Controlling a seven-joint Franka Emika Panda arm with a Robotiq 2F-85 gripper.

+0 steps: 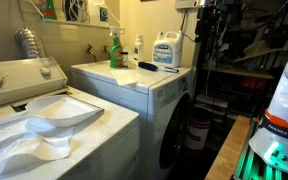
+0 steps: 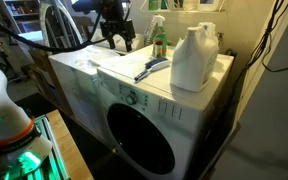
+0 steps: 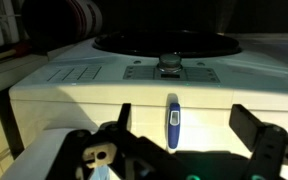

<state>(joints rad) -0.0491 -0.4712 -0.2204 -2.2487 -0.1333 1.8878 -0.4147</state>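
Observation:
My gripper (image 3: 184,140) is open and empty, its two dark fingers spread wide at the bottom of the wrist view. Between them, a little further out, a slim blue-and-white handheld object (image 3: 173,125) lies flat on the white machine top (image 3: 84,105). In an exterior view the gripper (image 2: 119,35) hovers near the front edge of the front-loading machine (image 2: 134,130), left of a green spray bottle (image 2: 159,40). A blue-and-white object (image 2: 152,68) lies on that top, also seen in an exterior view (image 1: 149,67).
A large white detergent jug (image 2: 194,60) (image 1: 165,50) stands on the same top. A top-loading machine (image 1: 44,120) with white cloth (image 1: 54,115) on it stands beside it. A white panel with a grey knob (image 3: 169,62) lies beyond the object.

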